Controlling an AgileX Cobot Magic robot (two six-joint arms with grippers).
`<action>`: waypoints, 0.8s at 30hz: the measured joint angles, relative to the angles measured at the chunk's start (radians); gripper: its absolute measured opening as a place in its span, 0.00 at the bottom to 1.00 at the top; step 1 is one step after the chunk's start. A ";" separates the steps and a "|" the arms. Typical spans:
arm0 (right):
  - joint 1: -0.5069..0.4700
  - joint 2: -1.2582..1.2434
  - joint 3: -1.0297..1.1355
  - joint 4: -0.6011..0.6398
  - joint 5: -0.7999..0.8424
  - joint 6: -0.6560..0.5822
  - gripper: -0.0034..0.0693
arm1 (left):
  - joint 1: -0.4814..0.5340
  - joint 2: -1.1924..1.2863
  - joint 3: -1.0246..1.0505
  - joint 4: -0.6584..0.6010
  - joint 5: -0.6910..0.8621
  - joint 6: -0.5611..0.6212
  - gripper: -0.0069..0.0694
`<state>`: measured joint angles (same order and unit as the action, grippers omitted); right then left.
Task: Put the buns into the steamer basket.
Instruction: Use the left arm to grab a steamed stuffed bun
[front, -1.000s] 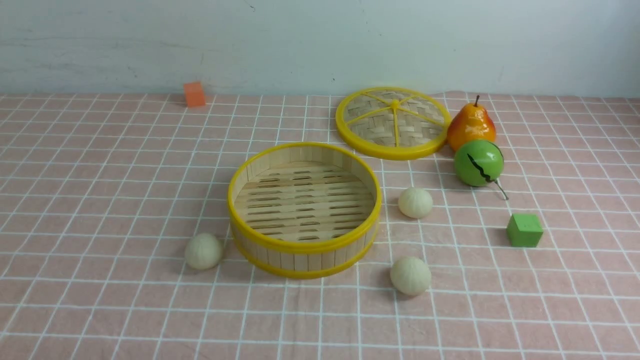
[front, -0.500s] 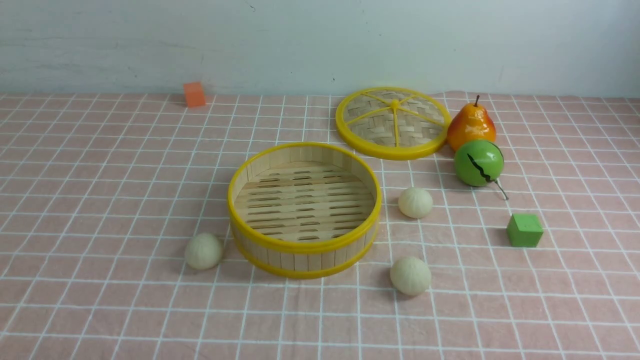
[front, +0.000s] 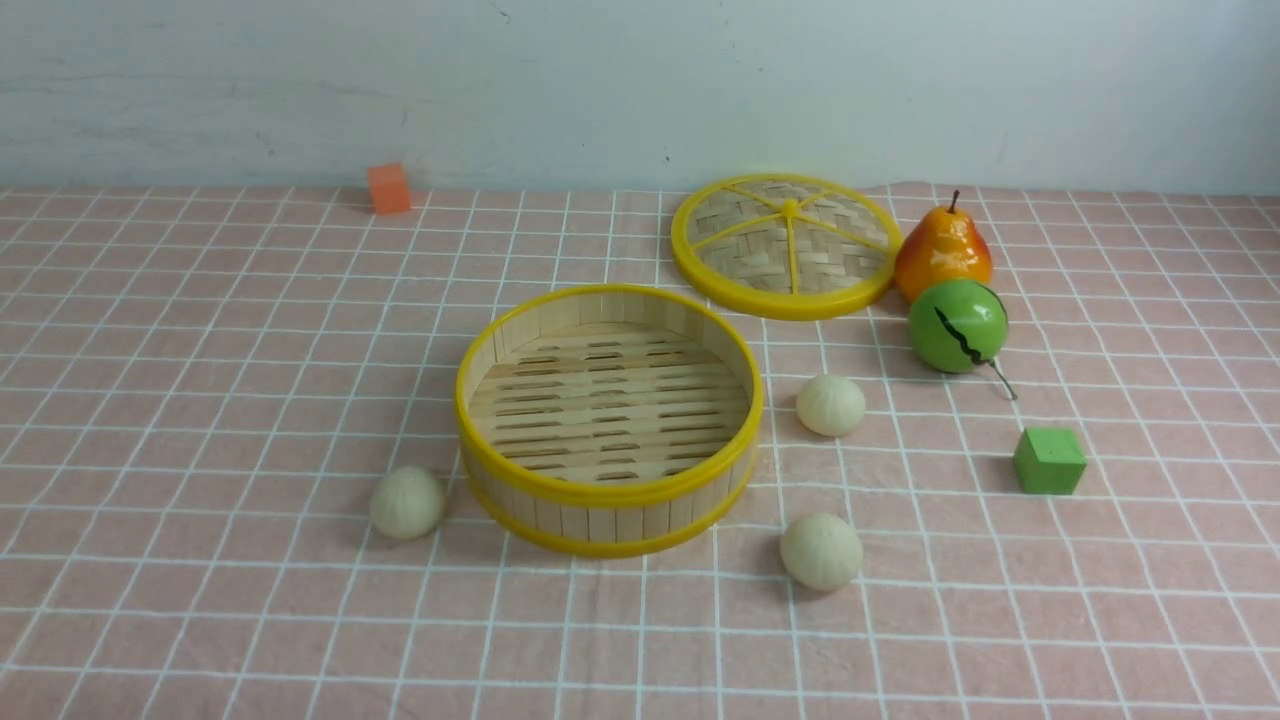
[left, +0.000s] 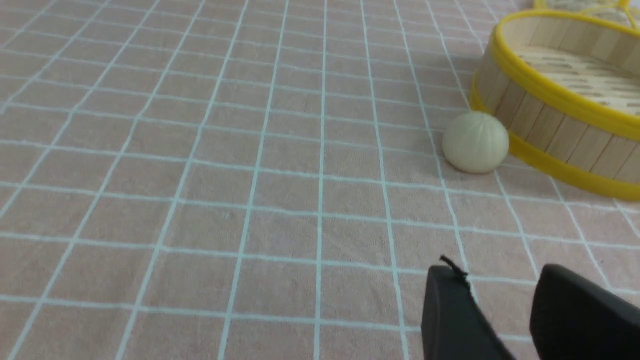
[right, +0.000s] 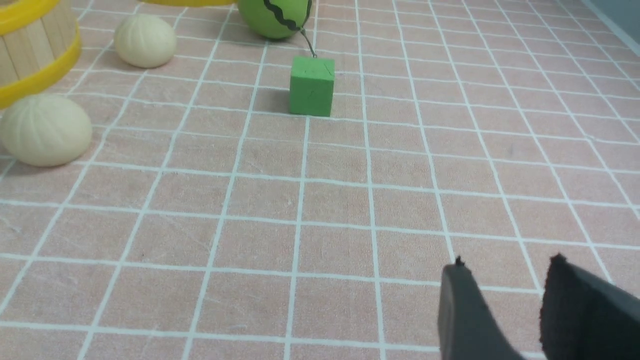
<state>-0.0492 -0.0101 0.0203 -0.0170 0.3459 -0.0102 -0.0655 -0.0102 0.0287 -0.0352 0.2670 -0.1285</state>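
Observation:
The steamer basket (front: 608, 490) stands mid-table, its slat floor bare. Three cream buns lie on the cloth around it: one at its left (front: 407, 502), one at its right (front: 830, 404), one at its front right (front: 821, 551). Neither arm shows in the front view. In the left wrist view my left gripper (left: 500, 277) is open with nothing between its fingers, well short of the left bun (left: 475, 142), which rests just clear of the basket wall (left: 545, 125). My right gripper (right: 505, 265) is open and empty too, far from the two right-hand buns (right: 45, 130) (right: 145, 40).
The woven lid (front: 786, 245) lies flat behind the basket. A pear (front: 941, 252) and a green ball with a black crack (front: 957, 325) sit at the back right, a green cube (front: 1048, 460) nearer, an orange cube (front: 388, 188) by the wall.

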 joint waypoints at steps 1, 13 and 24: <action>0.000 0.000 0.000 0.000 -0.005 0.000 0.38 | 0.000 0.000 0.000 0.000 -0.014 0.000 0.40; 0.000 0.000 0.005 -0.001 -0.778 0.071 0.38 | 0.000 0.000 0.002 -0.029 -0.575 -0.072 0.40; 0.000 0.095 -0.027 0.006 -0.956 0.312 0.35 | 0.000 0.000 0.002 -0.113 -0.805 -0.575 0.40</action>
<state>-0.0492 0.0851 -0.0071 -0.0109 -0.6105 0.3022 -0.0655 -0.0102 0.0306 -0.1479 -0.5384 -0.7040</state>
